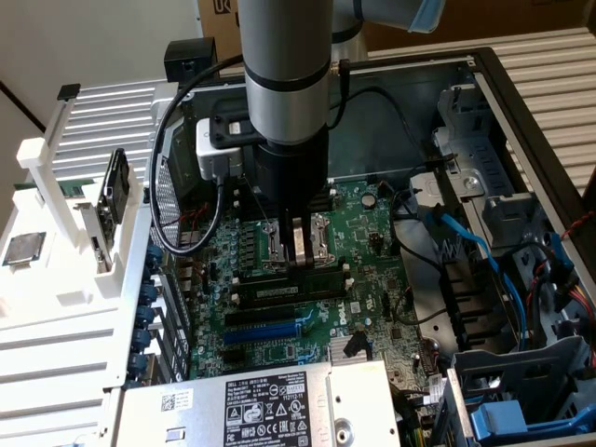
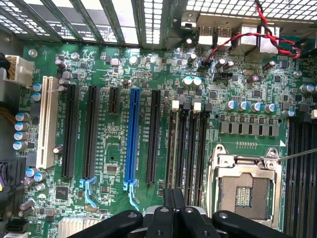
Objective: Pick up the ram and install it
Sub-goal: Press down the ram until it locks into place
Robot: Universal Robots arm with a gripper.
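Note:
My gripper (image 1: 300, 259) hangs straight down from the arm over the green motherboard (image 1: 372, 233) inside the open computer case. Its two fingers are shut, pressed together with no gap. The tips are at the row of long black memory slots (image 1: 284, 284), beside the silver processor socket (image 1: 321, 237). A long narrow stick that looks like the ram (image 1: 279, 277) stands on edge in the slot under the tips; whether the tips touch it I cannot tell. In the wrist view the shut gripper (image 2: 173, 198) sits at the end of the memory slots (image 2: 190, 144), next to the processor socket (image 2: 245, 186).
A white rack (image 1: 65, 298) at the exterior view's left holds a square silver processor chip (image 1: 20, 249) and an upright black part (image 1: 114, 191). Blue cables (image 1: 475, 247) and drive bays (image 1: 521, 391) crowd the right. A grey power supply (image 1: 270, 405) borders the board in front.

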